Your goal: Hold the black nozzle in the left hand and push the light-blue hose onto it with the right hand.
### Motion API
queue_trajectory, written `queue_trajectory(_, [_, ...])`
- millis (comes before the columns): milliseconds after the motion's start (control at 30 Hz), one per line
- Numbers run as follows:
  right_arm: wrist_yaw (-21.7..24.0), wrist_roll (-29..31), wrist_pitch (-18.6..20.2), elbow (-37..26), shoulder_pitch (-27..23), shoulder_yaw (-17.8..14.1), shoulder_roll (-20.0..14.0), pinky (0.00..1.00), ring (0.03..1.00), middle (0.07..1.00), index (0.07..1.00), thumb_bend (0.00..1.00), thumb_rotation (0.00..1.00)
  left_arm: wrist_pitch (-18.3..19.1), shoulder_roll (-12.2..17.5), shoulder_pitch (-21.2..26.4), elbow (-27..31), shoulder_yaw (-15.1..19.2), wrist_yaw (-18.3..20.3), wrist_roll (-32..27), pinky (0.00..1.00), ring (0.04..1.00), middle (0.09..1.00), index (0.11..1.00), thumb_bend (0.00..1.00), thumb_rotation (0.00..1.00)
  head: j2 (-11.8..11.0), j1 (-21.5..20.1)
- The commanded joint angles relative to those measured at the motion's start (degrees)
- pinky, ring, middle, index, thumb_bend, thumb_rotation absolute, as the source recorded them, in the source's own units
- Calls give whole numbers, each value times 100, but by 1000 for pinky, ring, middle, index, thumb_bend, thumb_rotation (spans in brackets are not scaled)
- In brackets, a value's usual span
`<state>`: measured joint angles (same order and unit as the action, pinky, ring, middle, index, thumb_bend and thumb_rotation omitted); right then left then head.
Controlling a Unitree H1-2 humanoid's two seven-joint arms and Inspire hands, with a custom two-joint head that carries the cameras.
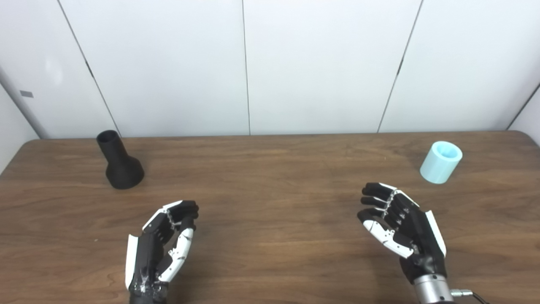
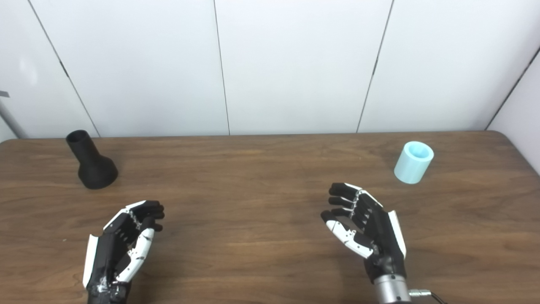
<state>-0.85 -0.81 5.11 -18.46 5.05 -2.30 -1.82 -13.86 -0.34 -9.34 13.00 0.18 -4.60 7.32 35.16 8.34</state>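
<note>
A: How far along is it?

B: Nothing is done yet, as far as I can judge. The nozzle stands on its wide base at the far left of the table, narrow mouth up and leaning a little to the left. The hose, a short light-blue tube, stands at the far right, open end up. They are well apart, and no hand touches either

A: And the hands?

B: Both are empty. The left hand hovers over the near left of the table, fingers loosely curled with a gap to the thumb, holding nothing. The right hand is on the near right, fingers spread and slightly bent, also holding nothing

A: So what is left?

B: All of it, I'd say: the left hand must reach forward and take the nozzle, the right must take the hose just beyond it, then bring the two together and push the hose over the nozzle's narrow end

A: Anything in the way?

B: No. Only bare wood lies between each hand and its part, with white wall panels behind. The one risk I see is tipping the nozzle, given its tall neck
</note>
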Motion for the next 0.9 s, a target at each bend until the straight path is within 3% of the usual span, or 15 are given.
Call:
queue_trajectory(0, [138, 219, -204, -56, -107, -108, -194, 627, 711, 724, 697, 243, 4, -193, -205, -84, 105, -70, -126, 185, 545, 639, 663, 647, 274, 365, 15, 269])
queue_trajectory(133, [224, 409, -130, -55, -136, -226, -383, 677, 749, 756, 729, 219, 17, -158, -367, -38, 55, -251, -199, 239, 547, 635, 658, 638, 279, 344, -5, 812])
queue_trajectory(300, [149, 351, -176, -58, -192, -272, -402, 664, 732, 743, 718, 195, 0, -12, -424, 4, 76, -366, -326, 632, 545, 639, 661, 643, 274, 427, -22, 853])
queue_trajectory(667, [136, 285, 42, -208, -197, -290, -434, 647, 729, 742, 715, 178, 0, -26, -498, 33, 46, -374, -415, 667, 547, 634, 657, 638, 289, 410, -51, 926])
queue_trajectory(800, [103, 199, 93, -232, -208, -274, -420, 647, 729, 742, 714, 175, 0, -68, -540, 65, 20, -303, -551, 676, 546, 636, 659, 648, 348, 392, -89, 976])
queue_trajectory(867, [103, 201, 72, -220, -217, -270, -411, 641, 724, 739, 712, 172, 0, 42, -576, 69, 92, -237, -622, 714, 544, 646, 673, 672, 454, 364, -108, 1001])
